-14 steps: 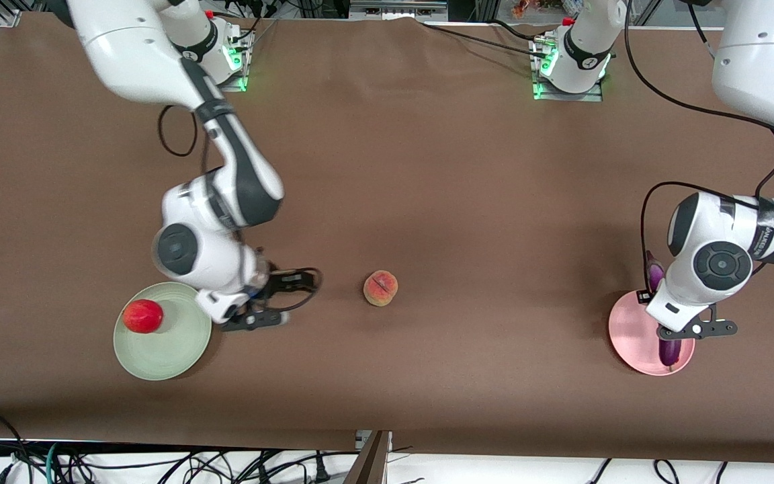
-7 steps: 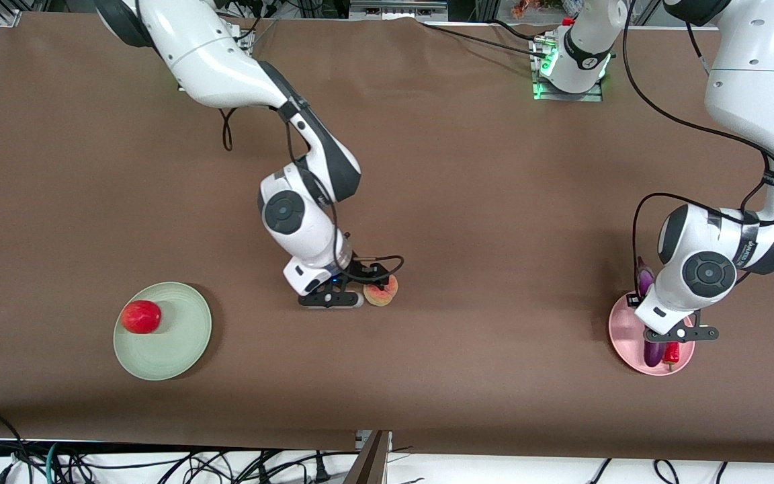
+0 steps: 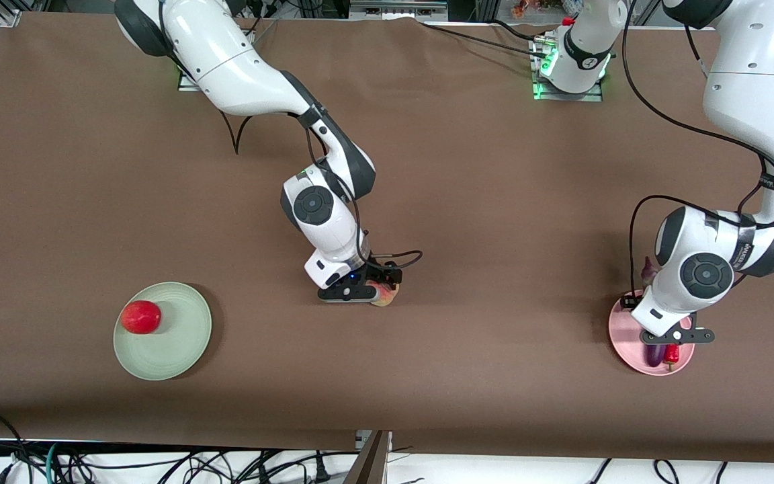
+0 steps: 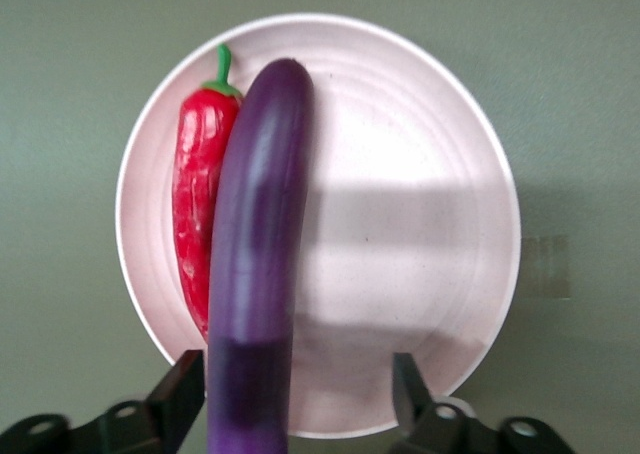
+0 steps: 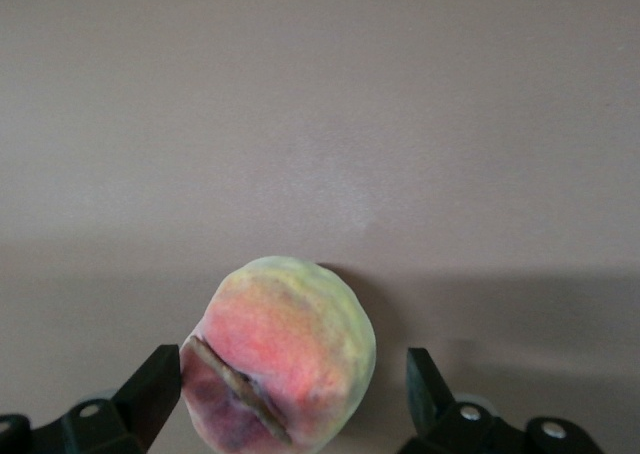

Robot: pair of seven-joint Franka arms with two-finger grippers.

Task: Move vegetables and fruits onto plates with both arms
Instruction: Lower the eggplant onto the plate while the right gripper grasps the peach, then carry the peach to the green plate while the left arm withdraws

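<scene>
Front view: the right tool (image 3: 368,294) sits low over the peach (image 3: 387,294) mid-tabletop; the apple (image 3: 142,316) lies on the green plate (image 3: 179,343). The left tool (image 3: 673,337) hangs over the pink plate (image 3: 622,329).

Left wrist view: fingers spread, eggplant (image 4: 255,264) and chili (image 4: 200,209) lying plated.

Right wrist view: fingers (image 5: 150,389) spread beside the peach; closing seems next. No legible writing.

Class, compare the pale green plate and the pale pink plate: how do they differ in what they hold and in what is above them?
The pale green plate holds one red apple; the pale pink plate holds an eggplant and a red chili side by side. Nothing hangs over the green plate, while the left tool is over the pink one, fingers open. Both are round and shallow; the green one looks somewhat larger.
</scene>
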